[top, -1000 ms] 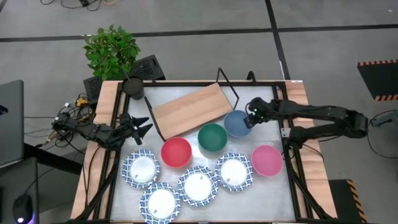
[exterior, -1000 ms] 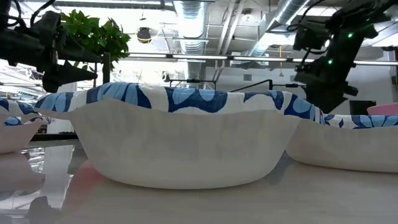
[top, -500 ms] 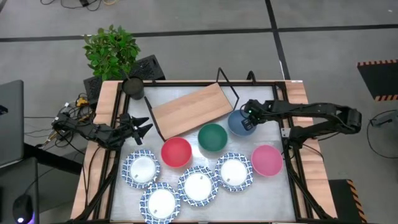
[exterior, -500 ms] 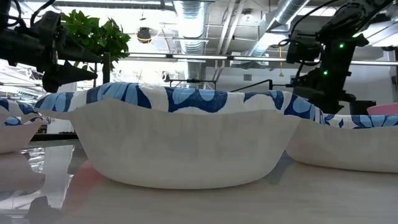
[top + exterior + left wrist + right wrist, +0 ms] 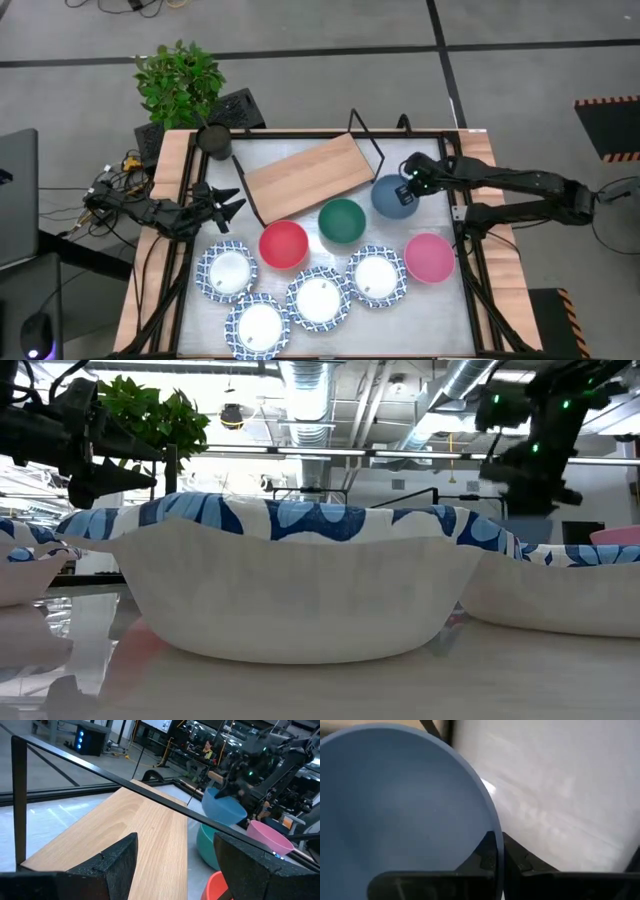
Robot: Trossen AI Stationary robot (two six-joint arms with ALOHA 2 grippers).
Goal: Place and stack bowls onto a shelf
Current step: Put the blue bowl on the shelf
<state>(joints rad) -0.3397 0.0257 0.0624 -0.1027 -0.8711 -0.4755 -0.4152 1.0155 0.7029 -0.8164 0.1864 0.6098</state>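
My right gripper (image 5: 408,186) is shut on the blue bowl (image 5: 392,197), which is off the table beside the right end of the light-brown shelf (image 5: 305,175). The left wrist view also shows the blue bowl (image 5: 225,809) in the air above the green bowl (image 5: 207,845). The red bowl (image 5: 283,244), green bowl (image 5: 341,220) and pink bowl (image 5: 430,256) stand on the table, with several white blue-rimmed bowls (image 5: 319,297) nearer the front edge. My left gripper (image 5: 226,205) is open and empty at the shelf's left end. My right gripper holds the blue bowl by its rim (image 5: 492,827) on the bowl's right-hand side, one finger (image 5: 487,852) inside the bowl and one outside. The fingers slant down from the table's right. The bowl is lifted clear of the table and tilted.
The shelf's black wire frame (image 5: 372,140) rises at its far right corner, close to the held bowl. A potted plant (image 5: 180,80) and a black round object (image 5: 213,140) stand at the far left. A white blue-rimmed bowl (image 5: 290,580) fills the low view.
My right gripper has dipped to the blue bowl, then risen and drawn slightly toward the table's right edge with it. The bowl has gone from resting on the table to lifted clear and tilted.
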